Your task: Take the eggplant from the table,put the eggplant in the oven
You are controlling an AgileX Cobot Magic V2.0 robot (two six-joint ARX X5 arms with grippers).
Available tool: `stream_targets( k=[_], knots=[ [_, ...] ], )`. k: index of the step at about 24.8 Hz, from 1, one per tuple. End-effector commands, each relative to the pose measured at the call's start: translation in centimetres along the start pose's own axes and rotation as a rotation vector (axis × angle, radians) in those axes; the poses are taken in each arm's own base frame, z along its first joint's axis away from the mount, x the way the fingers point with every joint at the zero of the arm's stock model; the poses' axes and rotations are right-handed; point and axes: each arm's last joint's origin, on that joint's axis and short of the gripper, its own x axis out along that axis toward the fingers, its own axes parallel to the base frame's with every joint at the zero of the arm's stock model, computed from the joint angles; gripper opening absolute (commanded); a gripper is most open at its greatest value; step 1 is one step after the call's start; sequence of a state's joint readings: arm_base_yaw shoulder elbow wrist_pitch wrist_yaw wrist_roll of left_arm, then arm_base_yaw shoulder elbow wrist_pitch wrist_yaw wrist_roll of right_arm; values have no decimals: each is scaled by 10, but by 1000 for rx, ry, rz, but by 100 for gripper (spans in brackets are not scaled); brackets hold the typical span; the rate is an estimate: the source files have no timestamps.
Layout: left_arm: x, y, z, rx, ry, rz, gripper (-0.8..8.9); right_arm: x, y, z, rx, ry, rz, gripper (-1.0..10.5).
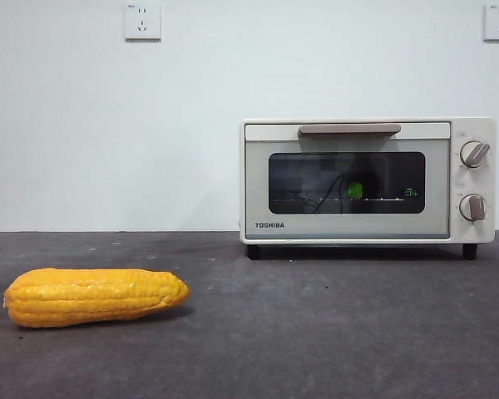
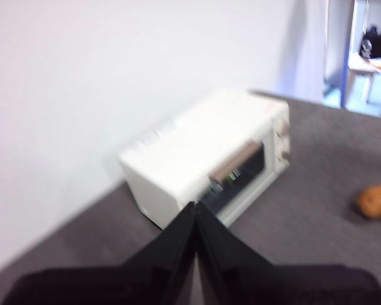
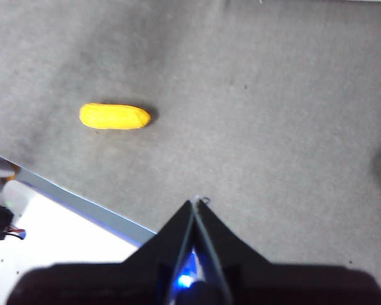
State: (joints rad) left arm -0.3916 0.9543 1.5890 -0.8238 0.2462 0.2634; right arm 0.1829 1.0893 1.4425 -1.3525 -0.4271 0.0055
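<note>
The cream-white oven (image 1: 368, 179) stands on the dark grey table (image 1: 316, 332) at the right rear with its glass door closed. Through the glass only a bright green spot shows, the eggplant's stem cap (image 1: 354, 190); its purple body is lost in the dark interior. From the left wrist view, the oven (image 2: 203, 152) is seen from above and to the side. My left gripper (image 2: 195, 206) is shut and empty, raised well away from the oven. My right gripper (image 3: 195, 202) is shut and empty, high over bare table. Neither arm appears in the front view.
A yellow corn cob (image 1: 96, 296) lies on the table at the front left, also in the right wrist view (image 3: 114, 116). A brown rounded object (image 2: 376, 201) sits on the table off to one side of the oven. The table's edge (image 3: 82, 203) runs near my right gripper.
</note>
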Motion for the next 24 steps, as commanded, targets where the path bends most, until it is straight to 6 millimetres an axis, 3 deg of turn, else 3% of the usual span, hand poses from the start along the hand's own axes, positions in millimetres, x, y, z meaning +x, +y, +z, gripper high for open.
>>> stream_targets(
  k=[1, 6, 12, 20, 24],
  knots=[
    [-18, 2, -2, 54, -38, 76, -2, 14, -6, 7, 20, 68, -9, 1],
    [-47, -1, -15, 104, -87, 223, -2, 37, -18, 20, 53, 147, -43, 1],
    [-61, -15, -56, 143, -90, 330, -2, 60, -30, 34, 62, 181, -95, 1],
    [-39, -29, -146, 106, -41, 341, -2, 74, -38, 60, -8, 5, -170, 1],
    [-14, -35, -214, -49, -48, 348, -2, 72, -39, 80, -73, -192, -209, 1]
  ],
)
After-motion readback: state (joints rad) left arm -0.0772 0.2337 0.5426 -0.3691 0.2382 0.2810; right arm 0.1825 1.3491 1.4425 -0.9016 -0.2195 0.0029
